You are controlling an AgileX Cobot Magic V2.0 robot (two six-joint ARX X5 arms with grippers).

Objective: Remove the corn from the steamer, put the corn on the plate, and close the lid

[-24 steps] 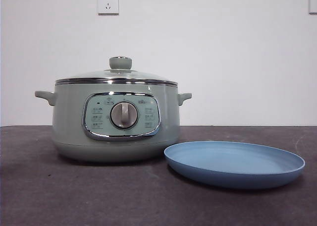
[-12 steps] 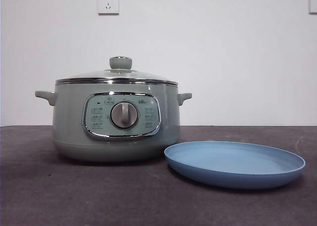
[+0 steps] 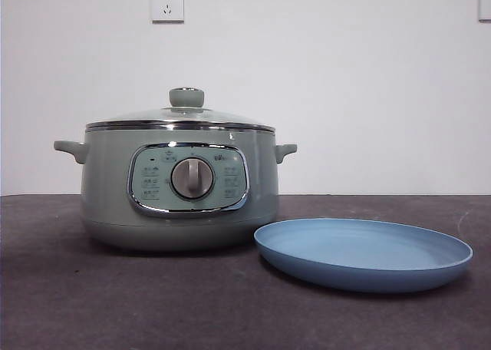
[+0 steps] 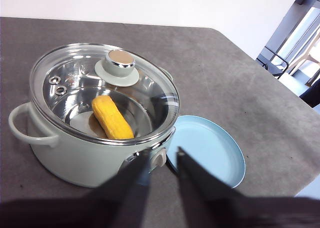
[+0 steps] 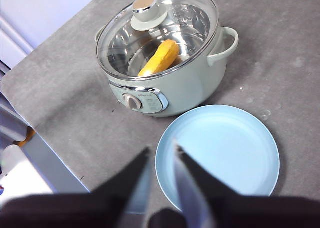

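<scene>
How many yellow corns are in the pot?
1. One short yellow-orange corn cob lies on the shiny metal floor inside the round sage-green steamer pot, under its clear glass lid. None seems hidden.

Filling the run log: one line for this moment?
lid on steamer | corn inside | plate bare | left gripper, right gripper open, aloft

1. The front camera is looking level across the table (image 3: pixel 115 304), close to the steamer (image 3: pixel 180 185) and plate (image 3: pixel 364 254).
2. Each wrist camera is looking down past its own pincer from high above.
3. All three are sharing steamer and plate.
</scene>
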